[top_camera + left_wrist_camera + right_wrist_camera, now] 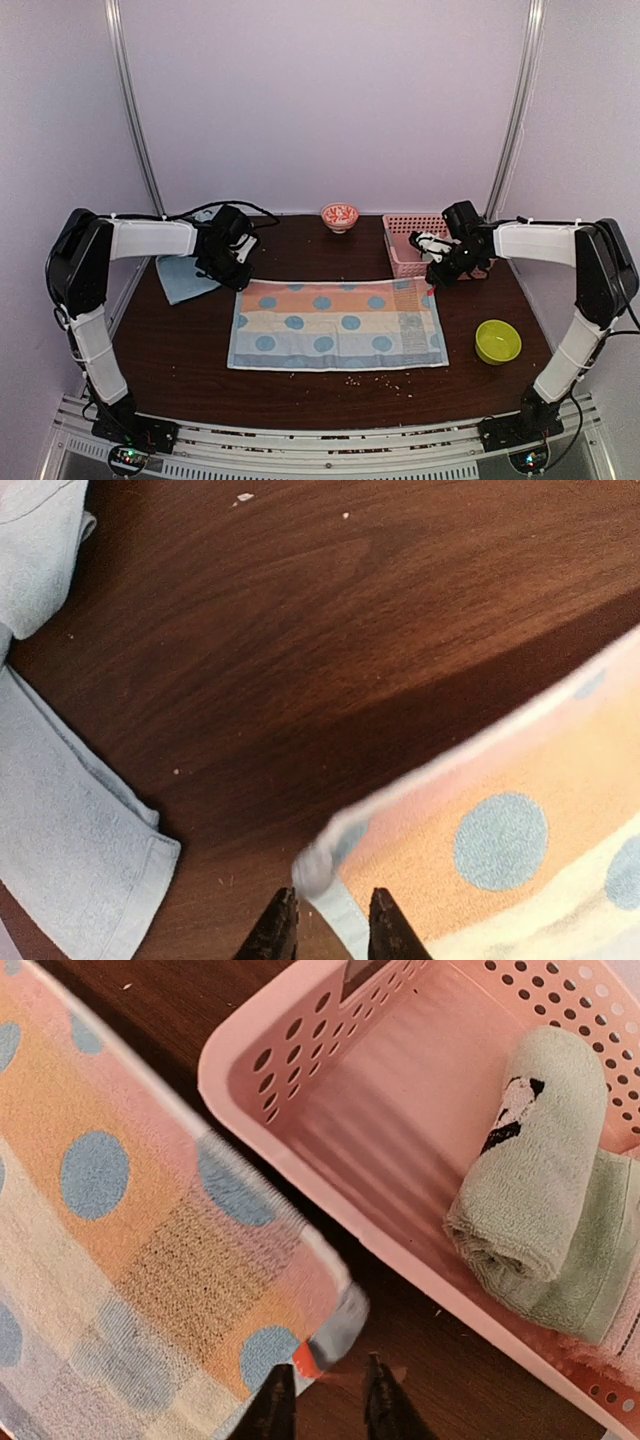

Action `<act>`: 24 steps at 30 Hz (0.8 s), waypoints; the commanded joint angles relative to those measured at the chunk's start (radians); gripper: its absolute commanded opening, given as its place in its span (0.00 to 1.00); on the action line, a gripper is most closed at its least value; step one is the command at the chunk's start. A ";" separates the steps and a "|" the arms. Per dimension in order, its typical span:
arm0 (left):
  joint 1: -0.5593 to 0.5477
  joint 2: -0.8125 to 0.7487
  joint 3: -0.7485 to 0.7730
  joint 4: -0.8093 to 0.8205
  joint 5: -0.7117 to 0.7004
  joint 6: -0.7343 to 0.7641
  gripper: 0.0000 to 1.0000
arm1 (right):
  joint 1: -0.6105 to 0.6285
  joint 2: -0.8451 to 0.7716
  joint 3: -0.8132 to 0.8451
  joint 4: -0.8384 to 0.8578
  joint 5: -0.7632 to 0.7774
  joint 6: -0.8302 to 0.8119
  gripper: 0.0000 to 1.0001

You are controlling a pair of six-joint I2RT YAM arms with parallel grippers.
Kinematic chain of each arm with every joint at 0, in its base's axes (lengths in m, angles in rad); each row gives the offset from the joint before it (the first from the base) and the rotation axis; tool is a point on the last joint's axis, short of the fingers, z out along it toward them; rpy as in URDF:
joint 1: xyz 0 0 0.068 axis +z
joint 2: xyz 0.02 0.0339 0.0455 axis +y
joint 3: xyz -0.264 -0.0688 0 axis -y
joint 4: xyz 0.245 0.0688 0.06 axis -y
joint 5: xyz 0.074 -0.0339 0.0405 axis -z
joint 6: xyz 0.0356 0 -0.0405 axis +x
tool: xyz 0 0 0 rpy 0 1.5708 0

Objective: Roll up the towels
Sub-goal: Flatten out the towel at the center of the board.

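A spotted towel (pixel 338 322) with orange, white and pale bands and blue dots lies spread flat mid-table. My left gripper (pixel 238 272) hovers at its far left corner and my right gripper (pixel 438 276) at its far right corner. In the left wrist view the towel (pixel 520 820) has a blurred corner just past my left gripper (pixel 333 925), whose jaws stand apart around nothing. In the right wrist view the towel (pixel 120 1220) likewise ends in a blurred corner just ahead of my right gripper (pixel 325 1405), jaws slightly apart. A plain light-blue towel (pixel 185 278) (pixel 70 830) lies crumpled at the far left.
A pink lattice basket (pixel 392 245) (pixel 300 1020) stands right behind the spotted towel's far right corner, with a rolled pale green towel (pixel 530 1160) inside. A lime-green bowl (pixel 497 341) sits at the right. A small red-patterned bowl (pixel 340 216) stands at the back centre.
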 commanded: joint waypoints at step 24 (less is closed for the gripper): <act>-0.264 -0.214 -0.446 -0.124 0.135 -0.349 0.00 | 0.219 -0.195 -0.364 -0.210 0.097 -0.314 0.05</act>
